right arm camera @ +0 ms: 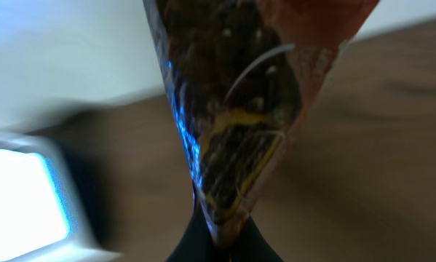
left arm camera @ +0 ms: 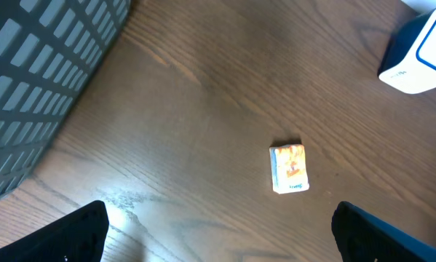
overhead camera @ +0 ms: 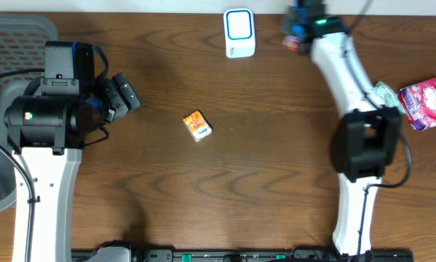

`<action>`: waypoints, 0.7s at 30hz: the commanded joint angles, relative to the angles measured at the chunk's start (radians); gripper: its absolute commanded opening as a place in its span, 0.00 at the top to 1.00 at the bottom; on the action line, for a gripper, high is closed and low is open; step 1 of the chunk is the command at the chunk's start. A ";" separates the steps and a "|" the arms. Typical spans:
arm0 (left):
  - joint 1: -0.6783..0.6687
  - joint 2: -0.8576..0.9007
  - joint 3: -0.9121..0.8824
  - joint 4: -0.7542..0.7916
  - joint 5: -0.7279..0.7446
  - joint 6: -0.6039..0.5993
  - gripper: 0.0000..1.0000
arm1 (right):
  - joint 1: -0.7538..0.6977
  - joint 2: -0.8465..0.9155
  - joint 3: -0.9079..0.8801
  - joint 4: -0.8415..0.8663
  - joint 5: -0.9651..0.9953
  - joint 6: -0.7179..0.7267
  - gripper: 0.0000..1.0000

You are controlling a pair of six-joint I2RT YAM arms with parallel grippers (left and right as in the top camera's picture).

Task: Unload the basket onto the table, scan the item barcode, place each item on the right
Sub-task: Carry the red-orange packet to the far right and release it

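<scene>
My right gripper is shut on a dark snack packet with orange-red edges, pinched at its lower tip and held up at the table's far edge. The white scanner with a blue-rimmed window stands just left of it. In the right wrist view the scanner is a blur at the lower left, apart from the packet. My left gripper stands open over the left of the table with nothing between its fingers. A small orange box lies ahead of it.
A grey mesh basket sits at the far left behind the left arm. A pink packet and a pale green one lie at the right edge. The orange box is mid-table.
</scene>
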 commanded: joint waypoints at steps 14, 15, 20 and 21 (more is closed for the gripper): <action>0.003 0.004 0.004 -0.003 -0.013 0.014 0.02 | -0.389 -0.030 0.010 -0.331 0.083 -0.506 0.99; 0.003 0.004 0.004 -0.003 -0.013 0.014 0.02 | -0.406 -0.028 0.010 -0.340 0.052 -0.506 0.99; 0.003 0.004 0.004 -0.003 -0.013 0.014 0.02 | -0.471 -0.026 0.010 -0.370 0.010 -0.506 0.99; 0.003 0.004 0.004 -0.003 -0.013 0.014 0.02 | -0.480 -0.026 0.010 -0.372 0.009 -0.506 0.99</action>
